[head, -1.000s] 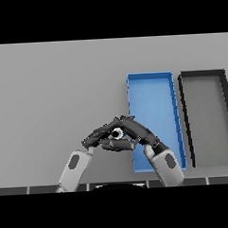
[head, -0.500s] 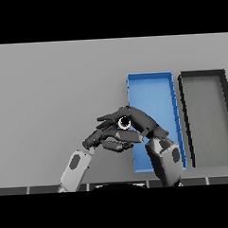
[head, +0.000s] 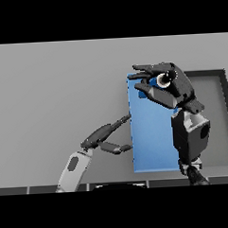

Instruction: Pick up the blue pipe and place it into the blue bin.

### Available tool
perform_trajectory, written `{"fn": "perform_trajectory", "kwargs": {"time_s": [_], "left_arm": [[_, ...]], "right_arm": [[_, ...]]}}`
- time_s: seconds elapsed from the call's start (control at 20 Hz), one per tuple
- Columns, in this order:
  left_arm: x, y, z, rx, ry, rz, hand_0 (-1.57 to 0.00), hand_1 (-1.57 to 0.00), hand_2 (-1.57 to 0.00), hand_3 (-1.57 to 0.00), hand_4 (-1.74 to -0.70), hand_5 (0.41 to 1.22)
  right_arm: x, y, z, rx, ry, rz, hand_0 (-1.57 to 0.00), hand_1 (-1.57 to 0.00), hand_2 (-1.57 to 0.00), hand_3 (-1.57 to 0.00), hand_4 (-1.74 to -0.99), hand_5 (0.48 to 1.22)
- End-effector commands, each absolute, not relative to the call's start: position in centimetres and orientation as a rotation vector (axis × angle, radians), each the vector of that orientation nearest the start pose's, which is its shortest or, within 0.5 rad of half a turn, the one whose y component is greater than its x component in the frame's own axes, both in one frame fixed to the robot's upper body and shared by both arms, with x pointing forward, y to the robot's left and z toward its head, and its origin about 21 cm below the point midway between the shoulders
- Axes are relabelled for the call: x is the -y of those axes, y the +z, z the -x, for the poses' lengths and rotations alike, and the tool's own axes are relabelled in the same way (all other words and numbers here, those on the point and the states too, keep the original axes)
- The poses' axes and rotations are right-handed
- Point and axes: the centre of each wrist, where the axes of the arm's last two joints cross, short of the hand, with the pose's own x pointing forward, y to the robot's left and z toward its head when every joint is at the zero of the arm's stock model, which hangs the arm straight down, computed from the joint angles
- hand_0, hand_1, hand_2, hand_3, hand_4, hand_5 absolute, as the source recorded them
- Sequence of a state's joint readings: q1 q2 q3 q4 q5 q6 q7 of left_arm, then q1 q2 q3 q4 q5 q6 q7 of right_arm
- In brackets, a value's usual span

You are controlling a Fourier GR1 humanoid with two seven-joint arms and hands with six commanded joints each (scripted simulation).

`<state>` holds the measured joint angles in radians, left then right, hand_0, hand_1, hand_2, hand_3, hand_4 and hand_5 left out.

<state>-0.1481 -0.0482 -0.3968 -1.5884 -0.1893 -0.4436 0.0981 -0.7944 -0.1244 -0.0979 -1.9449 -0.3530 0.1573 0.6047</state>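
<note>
My right hand [head: 173, 86] hangs over the far part of the blue bin [head: 147, 133], its fingers curled round the blue pipe [head: 160, 80]. Only a bit of the pipe's blue body and its pale round end show between the fingers. The bin is a long blue tray right of centre on the grey table. My left hand [head: 104, 137] lies low at the bin's left wall, fingers straight and holding nothing.
A dark grey bin [head: 220, 115] stands directly right of the blue one, partly hidden behind my right forearm [head: 189, 135]. Bare grey table spreads to the left and beyond both bins.
My right hand has risen and moved right and away with the pipe, from the table left of the bin to above the bin. The left hand stayed low, now apart from the right.
</note>
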Motion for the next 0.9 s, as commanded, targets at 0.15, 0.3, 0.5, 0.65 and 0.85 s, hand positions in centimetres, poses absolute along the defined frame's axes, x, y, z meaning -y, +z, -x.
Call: {"fn": "perform_trajectory", "kwargs": {"time_s": [0.15,0.3,0.5,0.65,0.85], "left_arm": [[-11.2,4.2,-25.4,1.517,-0.871,0.481,0.0,0.0,0.0,0.0,-0.95,0.474],[-11.1,4.3,-25.5,1.514,-0.88,0.472,0.0,0.0,0.0,0.0,-0.95,0.47],[-11.3,4.0,-25.8,1.534,-0.87,0.466,0.0,0.0,0.0,0.0,-0.94,0.462],[-11.2,3.7,-25.8,1.538,-0.882,0.45,0.0,0.0,0.0,0.0,-0.93,0.46],[-11.6,4.0,-26.1,1.564,-0.873,0.439,0.0,0.0,0.0,0.0,-0.93,0.465]], "right_arm": [[21.2,28.4,-29.3,1.972,0.339,-0.295,-1.57,-1.57,-1.57,-1.57,-1.499,1.221],[23.8,25.9,-29.9,1.876,0.279,-0.174,-1.57,-1.57,-1.57,-1.57,-1.499,1.221],[25.5,21.8,-29.9,1.725,0.214,-0.072,-1.57,-1.57,-1.57,-1.57,-1.499,1.221],[26.4,18.9,-29.4,1.606,0.173,-0.011,-1.57,-1.57,-1.57,-1.57,-1.5,1.221],[27.1,14.9,-28.2,1.444,0.083,0.065,-1.57,-1.57,-1.57,-1.57,-1.5,1.221]]}}
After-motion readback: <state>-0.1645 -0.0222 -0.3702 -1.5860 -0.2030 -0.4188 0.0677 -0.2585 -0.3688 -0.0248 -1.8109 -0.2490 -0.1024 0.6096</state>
